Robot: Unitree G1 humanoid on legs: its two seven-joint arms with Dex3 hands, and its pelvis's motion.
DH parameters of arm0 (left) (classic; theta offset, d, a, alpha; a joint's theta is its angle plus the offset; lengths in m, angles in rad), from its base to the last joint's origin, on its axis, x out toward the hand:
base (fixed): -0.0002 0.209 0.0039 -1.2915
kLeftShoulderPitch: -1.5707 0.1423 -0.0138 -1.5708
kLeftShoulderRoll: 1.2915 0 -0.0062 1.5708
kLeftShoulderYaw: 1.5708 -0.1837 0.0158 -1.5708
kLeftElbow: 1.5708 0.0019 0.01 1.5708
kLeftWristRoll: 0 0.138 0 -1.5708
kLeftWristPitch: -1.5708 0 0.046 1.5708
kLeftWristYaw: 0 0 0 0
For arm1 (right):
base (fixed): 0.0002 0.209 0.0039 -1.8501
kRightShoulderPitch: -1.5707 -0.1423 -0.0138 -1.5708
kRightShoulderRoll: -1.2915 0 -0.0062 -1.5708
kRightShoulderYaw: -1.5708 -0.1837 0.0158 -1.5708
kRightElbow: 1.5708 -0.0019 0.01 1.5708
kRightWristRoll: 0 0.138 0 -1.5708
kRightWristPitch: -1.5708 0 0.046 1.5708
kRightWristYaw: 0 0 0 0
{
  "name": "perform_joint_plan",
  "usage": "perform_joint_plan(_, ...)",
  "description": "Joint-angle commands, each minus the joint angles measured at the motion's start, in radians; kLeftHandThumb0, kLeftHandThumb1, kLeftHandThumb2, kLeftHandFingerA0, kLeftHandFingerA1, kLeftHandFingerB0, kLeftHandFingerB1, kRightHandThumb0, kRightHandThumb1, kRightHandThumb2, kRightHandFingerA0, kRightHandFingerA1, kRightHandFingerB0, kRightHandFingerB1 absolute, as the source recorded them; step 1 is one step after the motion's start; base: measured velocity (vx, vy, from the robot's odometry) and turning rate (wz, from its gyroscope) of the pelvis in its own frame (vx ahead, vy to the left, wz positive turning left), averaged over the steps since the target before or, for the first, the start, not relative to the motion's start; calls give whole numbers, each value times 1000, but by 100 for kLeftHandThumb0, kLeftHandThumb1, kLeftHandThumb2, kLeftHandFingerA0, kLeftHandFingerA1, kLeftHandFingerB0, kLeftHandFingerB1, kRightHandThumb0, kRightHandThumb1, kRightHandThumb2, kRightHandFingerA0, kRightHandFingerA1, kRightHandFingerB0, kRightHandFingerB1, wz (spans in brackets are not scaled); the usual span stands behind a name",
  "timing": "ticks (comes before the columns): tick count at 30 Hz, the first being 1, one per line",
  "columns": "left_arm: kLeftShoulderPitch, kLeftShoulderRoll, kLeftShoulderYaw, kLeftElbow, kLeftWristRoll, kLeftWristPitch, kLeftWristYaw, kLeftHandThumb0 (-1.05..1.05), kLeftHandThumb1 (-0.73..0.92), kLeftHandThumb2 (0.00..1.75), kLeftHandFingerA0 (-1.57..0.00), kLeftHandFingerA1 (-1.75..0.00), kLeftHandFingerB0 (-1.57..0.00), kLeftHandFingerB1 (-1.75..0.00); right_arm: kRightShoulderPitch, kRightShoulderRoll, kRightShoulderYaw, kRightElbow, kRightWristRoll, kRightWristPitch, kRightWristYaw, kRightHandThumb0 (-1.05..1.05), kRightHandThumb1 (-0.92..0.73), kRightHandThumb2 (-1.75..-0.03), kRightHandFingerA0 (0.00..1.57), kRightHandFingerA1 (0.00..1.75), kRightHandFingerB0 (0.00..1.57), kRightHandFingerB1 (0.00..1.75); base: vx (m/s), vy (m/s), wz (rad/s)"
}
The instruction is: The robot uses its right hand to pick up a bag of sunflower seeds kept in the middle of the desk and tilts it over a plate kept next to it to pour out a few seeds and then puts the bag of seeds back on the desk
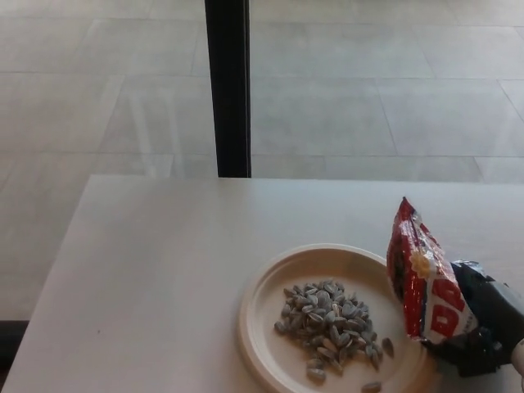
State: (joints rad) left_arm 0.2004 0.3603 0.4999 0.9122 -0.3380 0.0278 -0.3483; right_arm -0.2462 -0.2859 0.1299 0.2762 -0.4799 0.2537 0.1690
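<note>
A red and white bag of sunflower seeds (423, 278) stands nearly upright at the right rim of a beige plate (266, 299), its mouth facing left, toward the plate. My right hand (481, 329) is shut on the bag's lower right side, low at the picture's right edge. A heap of grey striped seeds (329, 322) lies in the plate's middle, with a few loose ones toward its near rim. My left hand does not show.
The pale desk (164, 270) runs left and back from the plate, its far edge at mid picture. Beyond it a black post (228, 86) rises from a tiled floor.
</note>
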Motion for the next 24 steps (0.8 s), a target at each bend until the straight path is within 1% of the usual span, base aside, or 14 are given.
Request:
perform_joint_plan(1, -8, 9, 6, 37, 2, -35, 6, -72, 86, 82, -15, -89, -6, -58, 35, -19, -26, 9, 27, 48, -10, -101, -61, -90, 0, 26, 0, 0, 0, 0, 0)
perform_joint_plan(4, -6, 12, 5, 39, 4, -43, 0, -71, 87, 82, -19, -80, -4, -57, 40, -11, -44, 0, 37, 34, -36, -101, -61, -92, 0, 26, 0, 0, 0, 0, 0)
perform_joint_plan(5, -7, 12, 8, 45, 0, -45, -3, -72, 84, 83, -15, -90, -6, -60, 43, -15, -57, -17, 42, 32, -44, -103, -61, -94, 0, 25, 0, 0, 0, 0, 0)
perform_joint_plan(8, -15, 12, 13, 61, -4, -44, 2, -73, 83, 82, -16, -89, -6, -57, 45, -26, -73, -42, 57, 32, -23, -104, -61, -96, 0, 26, 0, 0, 0, 0, 0)
perform_joint_plan(10, -19, 17, 8, 71, 2, -43, 5, -69, 88, 79, -17, -77, -5, -56, 48, -46, -72, -74, 56, 45, 15, -104, -61, -96, 0, 26, 0, 0, 0, 0, 0)
perform_joint_plan(12, -19, 16, 10, 72, 0, -52, -1, -72, 84, 82, -16, -89, -5, -58, 64, -65, -74, -106, 70, 32, 42, -101, -60, -96, 0, 26, 0, 0, 0, 0, 0)
perform_joint_plan(13, -16, 16, 8, 64, 2, -48, 2, -71, 86, 81, -20, -81, -5, -57, 72, -74, -74, -126, 77, 36, 58, -100, -59, -95, 0, 27, 0, 0, 0, 0, 0)
perform_joint_plan(17, -8, 16, 1, 54, 8, -57, -3, -73, 85, 82, -16, -86, -7, -58, 103, -135, -57, -194, 82, 25, 120, -100, -58, -95, 0, 27, 0, 0, 0, 0, 0)
perform_joint_plan(18, -17, 15, 7, 71, 1, -55, -1, -72, 85, 82, -19, -80, -7, -59, 112, -155, -55, -216, 88, 22, 140, -101, -46, -74, 0, 0, 0, 0, 0, 0, 0)
perform_joint_plan(19, -10, 16, -2, 62, 11, -65, -6, -73, 85, 83, -16, -87, -6, -58, 120, -181, -48, -241, 80, 17, 155, -98, -50, -73, 0, 0, 0, 0, 0, 0, 0)
perform_joint_plan(20, -10, 25, -1, 58, 11, -60, -3, -73, 85, 82, -20, -84, -6, -58, 120, -191, -43, -265, 78, 26, 166, -100, -56, -58, 0, 0, 0, 0, 0, 0, 0)
perform_joint_plan(21, -12, 24, 1, 61, 10, -62, 0, -72, 85, 81, -21, -81, -7, -59, 126, -210, -46, -281, 85, 13, 178, -96, -51, -70, 0, 0, 0, 0, 0, 0, 0)
perform_joint_plan(23, -2, 19, 3, 34, 2, -53, -8, -71, 85, 84, -15, -89, -6, -60, 128, -262, -46, -334, 79, 32, 225, -98, -56, -58, 0, 0, 0, 0, 0, 0, 0)
perform_joint_plan(24, -3, 18, 4, 33, 1, -53, -5, -70, 87, 82, -20, -81, -7, -59, 129, -288, -46, -350, 82, 30, 244, -97, -56, -58, 0, 0, 0, 0, 0, 0, 0)
